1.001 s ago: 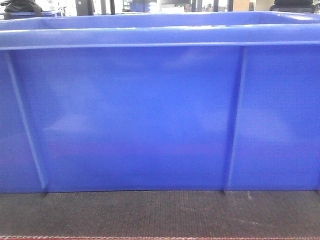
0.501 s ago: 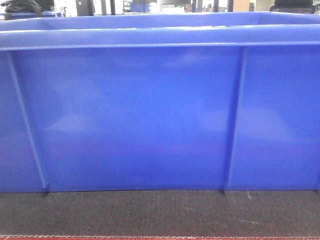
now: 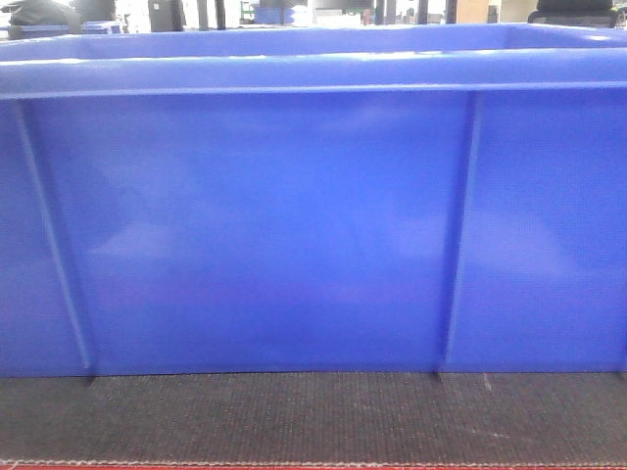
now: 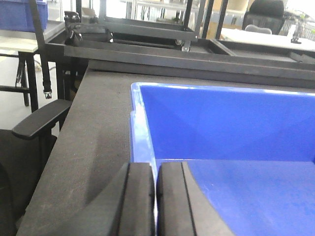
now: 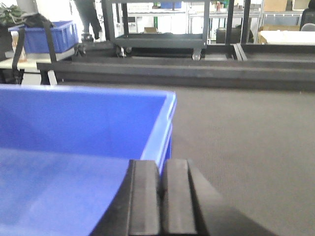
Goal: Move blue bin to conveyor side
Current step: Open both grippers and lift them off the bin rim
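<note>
On the dark belt (image 3: 313, 416), the blue bin (image 3: 294, 225) is clamped at opposite rims by the left hand (image 4: 155, 201) and right hand (image 5: 160, 201).

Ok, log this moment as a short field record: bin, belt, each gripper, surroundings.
bin: blue bin, upright, its near wall fills the front view
support: resting on the conveyor, dark woven belt with a thin red edge strip
left gripper: left gripper with its fingers pinched on the bin's left wall rim
right gripper: right gripper with its fingers pinched on the bin's right wall rim
bin contents: none visible in the wrist views
background: second blue crate on a far table; office chair left of the belt
</note>
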